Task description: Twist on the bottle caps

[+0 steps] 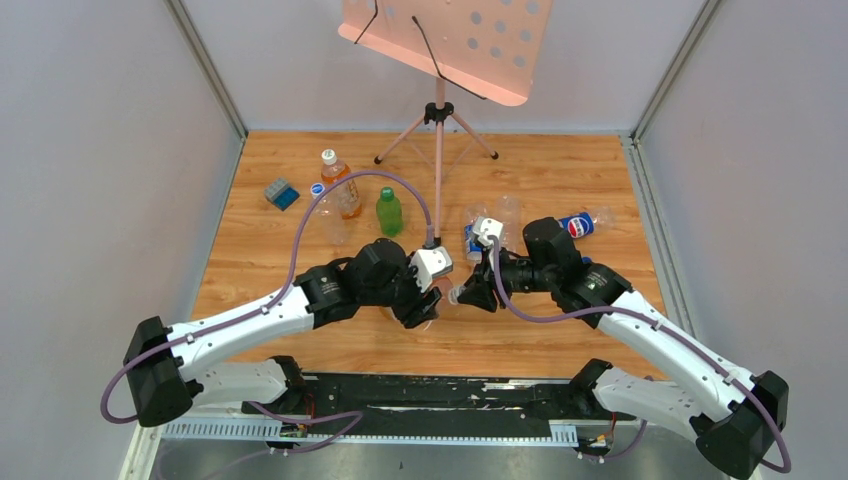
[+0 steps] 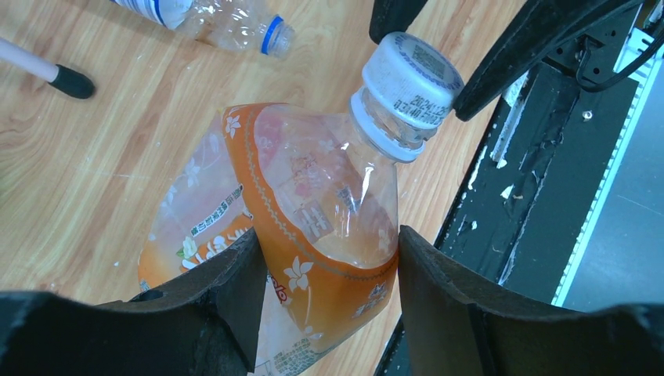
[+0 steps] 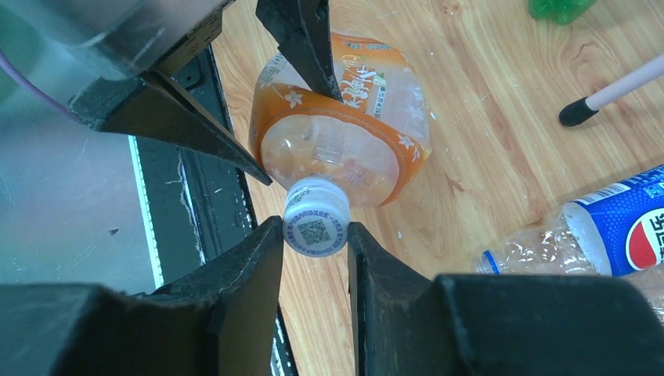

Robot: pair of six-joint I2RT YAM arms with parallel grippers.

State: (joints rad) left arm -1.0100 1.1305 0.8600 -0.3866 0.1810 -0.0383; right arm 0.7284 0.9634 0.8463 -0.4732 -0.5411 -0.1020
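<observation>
Black fingers of the left tool (image 2: 325,251) are filling the bottom of the left wrist view, standing about halfway apart and squeezing the crumpled body of an orange-labelled bottle (image 2: 313,196) from both sides. They are holding the clear, empty-looking bottle up off the wooden surface (image 1: 540,170), near its front edge, with the neck pointing across at the other arm. A white cap (image 2: 411,74) is sitting on that neck, a printed code square on its top. The right tool (image 3: 315,231) is pinching this cap between its two fingertips, the jaws drawn nearly together and touching the cap's ribbed rim on either side.

From above, both arms are reaching inward and the two tools are meeting at the middle of the surface. Further back on the left, a green bottle (image 1: 389,211) and a bottle of orange drink (image 1: 341,185) are standing upright, with a blue-grey block (image 1: 281,193) lying beside them. A blue cap (image 1: 317,189) is showing just left of the orange drink; whether it is lying loose or sitting on a clear bottle I cannot tell. A Pepsi bottle (image 1: 580,224) is lying on its side behind the right arm.
</observation>
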